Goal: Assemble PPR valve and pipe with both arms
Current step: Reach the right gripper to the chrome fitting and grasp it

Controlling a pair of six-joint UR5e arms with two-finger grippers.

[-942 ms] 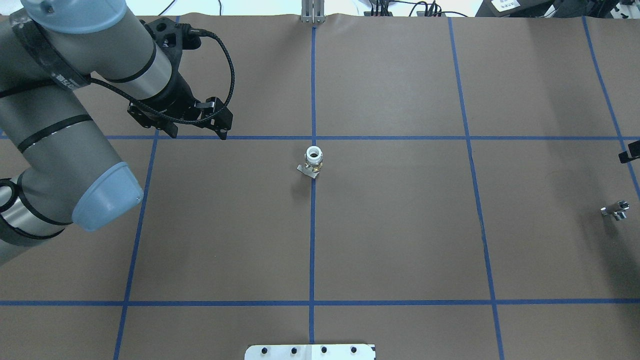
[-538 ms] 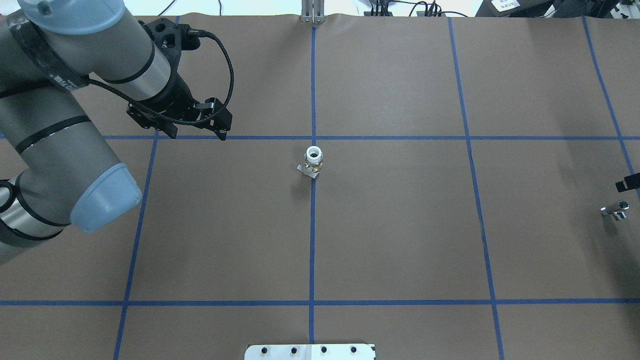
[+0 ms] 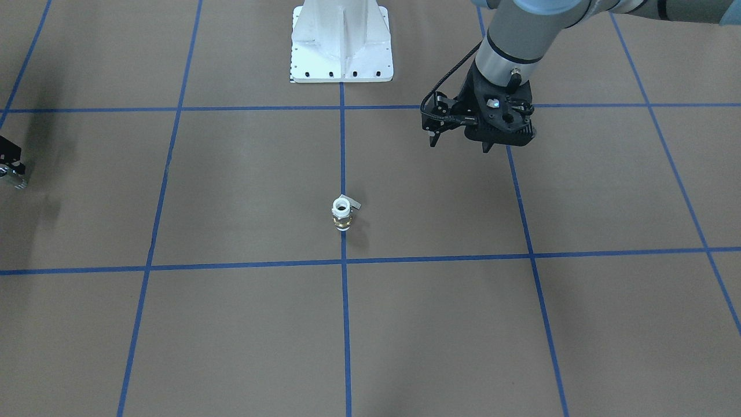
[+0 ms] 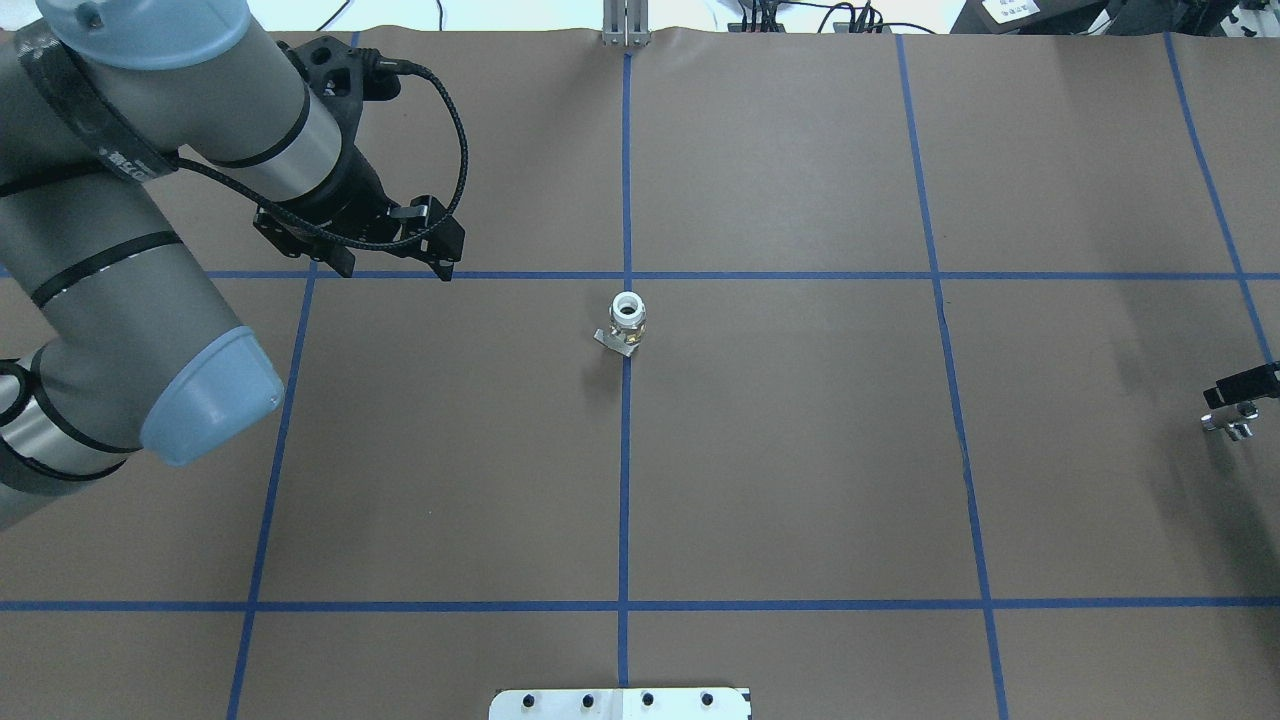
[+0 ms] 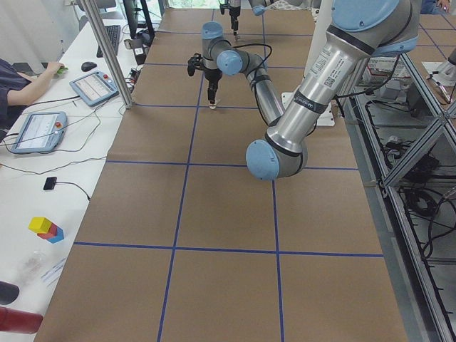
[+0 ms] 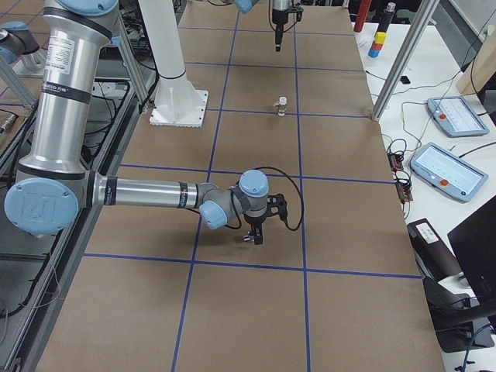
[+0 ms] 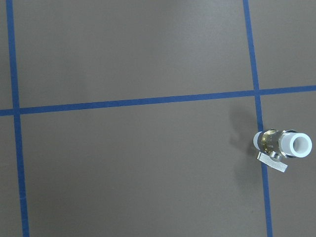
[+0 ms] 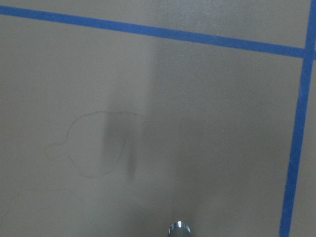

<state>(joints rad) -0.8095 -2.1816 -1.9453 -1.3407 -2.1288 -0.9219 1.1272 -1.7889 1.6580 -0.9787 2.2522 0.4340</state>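
**Valve upright at mid-bench, pipe out by the right edge**

Standing on one white ring end at the middle of the bench, on the centre tape line and well apart from every edge: the PPR valve. Long axis vertical, open white mouth straight up, grey lever poking sideways toward the left edge and a little toward the robot-side edge. Probably set this way to offer the bore from above and leave the brass band free for a pinch from the side.

Raised above the bench between valve and left edge: the left gripper, fingers spread wide, nothing between them. Reads as waiting or lining up, not yet reaching.

Close to the right edge, well apart from the valve: the pipe, tiny and silvery. Seen from the right wrist camera as a small round top, so likely on end with axis vertical; too small to say for sure. Just over it, low to the bench: the right gripper, mostly cut off by the frame. Fingers spread wide; cannot tell whether touching the pipe. Judged the step in hand: taking up the pipe first, ready for carrying in toward the valve's mouth.
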